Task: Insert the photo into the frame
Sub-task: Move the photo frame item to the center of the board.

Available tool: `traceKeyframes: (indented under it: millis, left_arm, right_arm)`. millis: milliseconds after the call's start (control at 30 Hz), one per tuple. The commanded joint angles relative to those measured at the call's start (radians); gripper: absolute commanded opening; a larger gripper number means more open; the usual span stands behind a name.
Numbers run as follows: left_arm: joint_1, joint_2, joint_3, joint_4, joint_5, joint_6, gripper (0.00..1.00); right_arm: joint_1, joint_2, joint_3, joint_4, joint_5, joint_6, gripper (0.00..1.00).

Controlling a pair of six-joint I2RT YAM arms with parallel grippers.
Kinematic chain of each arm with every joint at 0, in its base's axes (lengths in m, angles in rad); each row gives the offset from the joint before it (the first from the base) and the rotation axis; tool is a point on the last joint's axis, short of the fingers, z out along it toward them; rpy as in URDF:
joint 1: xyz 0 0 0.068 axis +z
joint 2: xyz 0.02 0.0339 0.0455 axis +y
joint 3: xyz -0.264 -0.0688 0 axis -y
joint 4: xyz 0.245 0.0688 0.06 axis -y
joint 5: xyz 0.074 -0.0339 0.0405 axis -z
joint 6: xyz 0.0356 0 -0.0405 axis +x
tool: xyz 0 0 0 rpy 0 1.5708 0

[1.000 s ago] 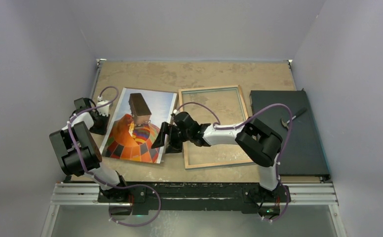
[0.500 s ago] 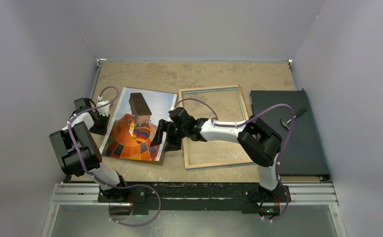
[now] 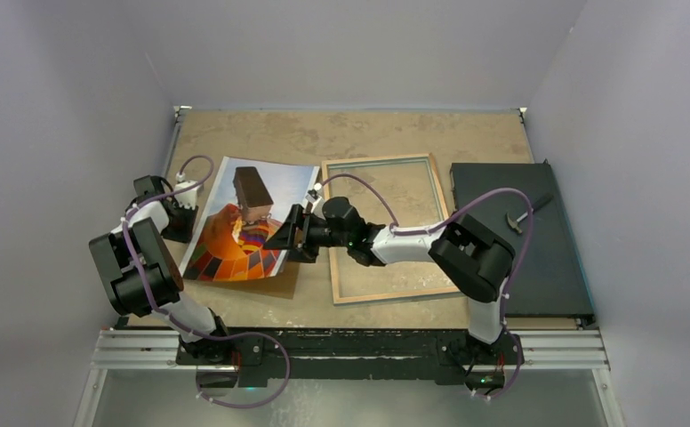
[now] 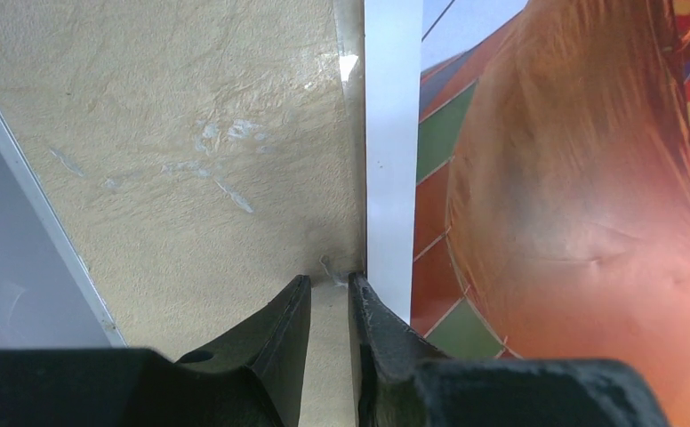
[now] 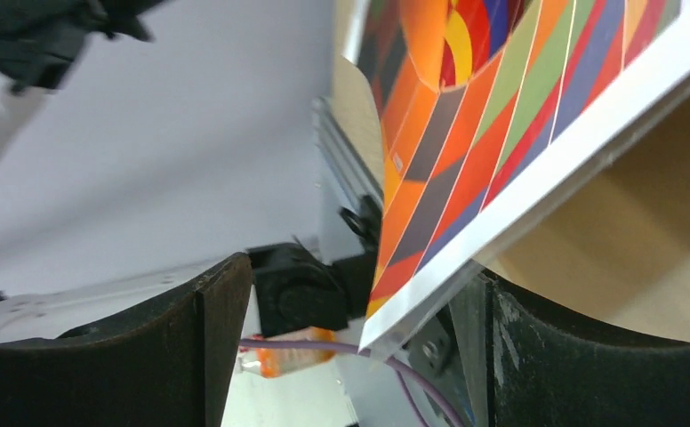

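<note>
Setting: a grey-walled booth around a tan, mottled tabletop (image 3: 350,133), seen from above.
Photo: the thin rectangular print of an orange and multicoloured hot-air balloon (image 3: 235,240) lies left of centre. Its long axis runs roughly 1 to 7 o'clock, and its near-right part looks raised off a flat brown sheet under it.
Frame: the large rectangular frame with a light wood rim and clear pane (image 3: 377,161) lies flat just beside the print, at its 3 o'clock.
Right claw: the right gripper (image 3: 286,236) is spread wide, with the print's white-bordered edge (image 5: 501,116) passing between its jaws, not yet pinched.
Left claw: the left gripper (image 3: 181,222) is nearly pressed together, with a bare slit showing only table, at the print's 9 o'clock edge (image 4: 390,133).
Key relation: the print sits at 9 o'clock from the right gripper and the frame at 3 o'clock, so the right arm is the nearer carrier.
Hard to tell: whether the left fingertip (image 4: 359,294) touches or pins the border. The frame's blue front does not show.
</note>
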Motion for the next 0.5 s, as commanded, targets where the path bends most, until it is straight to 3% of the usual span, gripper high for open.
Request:
traceKeyframes:
  millis: [0, 67, 267, 467]
  left_arm:
    - [-0.020, 0.085, -0.065, -0.136, 0.078, -0.012, 0.21]
    - [-0.019, 0.085, -0.061, -0.143, 0.084, -0.013, 0.21]
    - [-0.021, 0.088, -0.043, -0.167, 0.093, -0.013, 0.21]
    - [-0.020, 0.085, -0.038, -0.178, 0.101, -0.014, 0.21]
  right_arm:
    - [0.000, 0.045, -0.040, 0.379, 0.022, 0.113, 0.82]
    - [0.000, 0.059, -0.068, 0.474, 0.052, 0.138, 0.83]
    - [0.012, 0.063, 0.027, 0.305, 0.121, 0.050, 0.84]
    - [0.012, 0.107, 0.051, 0.325, 0.160, 0.045, 0.84]
